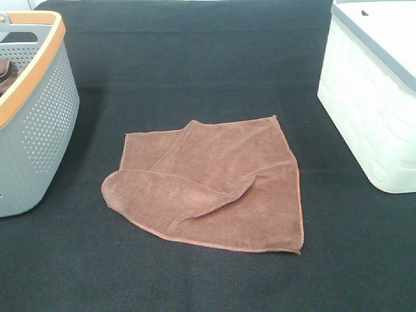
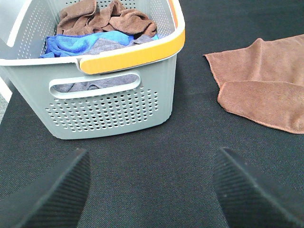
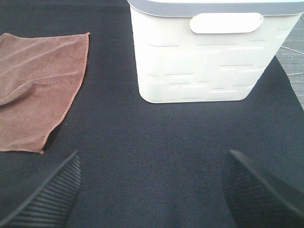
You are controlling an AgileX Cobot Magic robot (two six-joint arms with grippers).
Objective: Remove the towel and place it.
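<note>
The rust-brown towel [image 1: 214,185] lies loosely on the black table in the middle, with one corner folded over itself. It also shows in the left wrist view [image 2: 263,90] and in the right wrist view [image 3: 38,80]. Neither gripper shows in the exterior high view. My left gripper [image 2: 149,190] is open and empty over bare cloth, in front of the grey basket [image 2: 109,107] and apart from the towel. My right gripper [image 3: 152,194] is open and empty over bare cloth, in front of the white bin [image 3: 209,61].
The grey perforated basket with an orange rim [image 1: 32,123] stands at the left and holds brown and blue cloths [image 2: 102,28]. The white bin with a grey rim [image 1: 377,97] stands at the right. A black cloth [image 1: 195,58] covers the table.
</note>
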